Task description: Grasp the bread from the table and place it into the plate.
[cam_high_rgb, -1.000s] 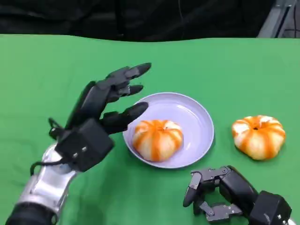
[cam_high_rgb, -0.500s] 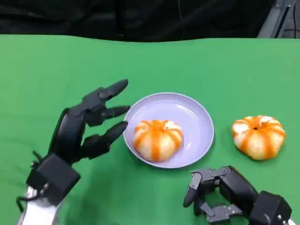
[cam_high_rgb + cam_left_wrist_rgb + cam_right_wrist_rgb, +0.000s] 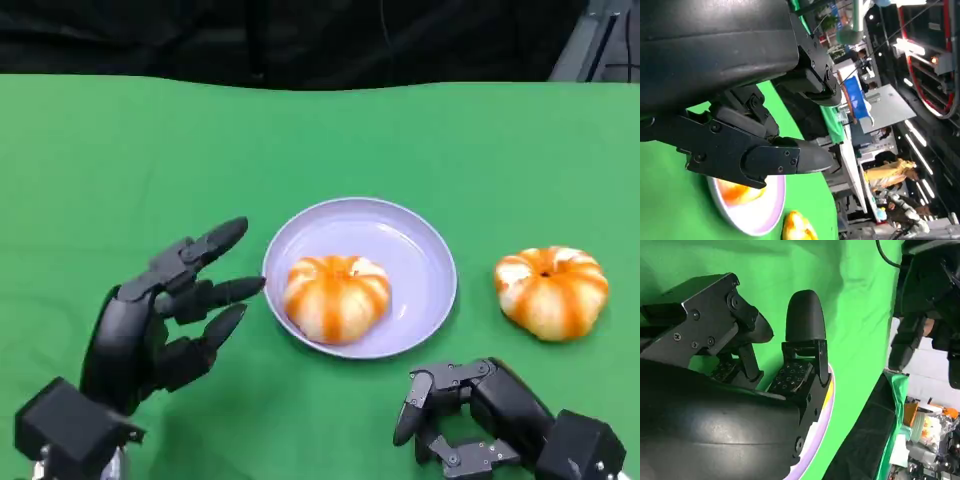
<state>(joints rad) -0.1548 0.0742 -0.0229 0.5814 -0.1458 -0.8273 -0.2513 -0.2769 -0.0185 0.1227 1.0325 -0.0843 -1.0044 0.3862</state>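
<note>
Your left hand (image 3: pixel 165 320) hangs over the green counter (image 3: pixel 120 160) just to the left of the plate (image 3: pixel 420 255), with its fingers spread apart, pointing toward the plate's rim and holding nothing. You can see the same from the left wrist view, where the fingers (image 3: pixel 765 160) reach out bare above the plate (image 3: pixel 762 220) and nothing sits between them. One bread (image 3: pixel 336 297), a round bun striped orange and white, lies inside the plate, on the half nearer to you and toward its left side; in the left wrist view a part of it (image 3: pixel 737 192) shows under the fingers. A second bread (image 3: pixel 551 290) of the same look lies on the counter to the right of the plate, near it but not touching. Your right hand (image 3: pixel 470 415) is low at the near edge of the counter, in front of the plate's right side and apart from both breads; its fingers are curled in with nothing in them. The right wrist view shows those fingers (image 3: pixel 802 325) bent over the green cloth (image 3: pixel 790 265), with the plate's pale rim (image 3: pixel 822 430) just past them. Beyond the far edge of the counter the background is dark.
</note>
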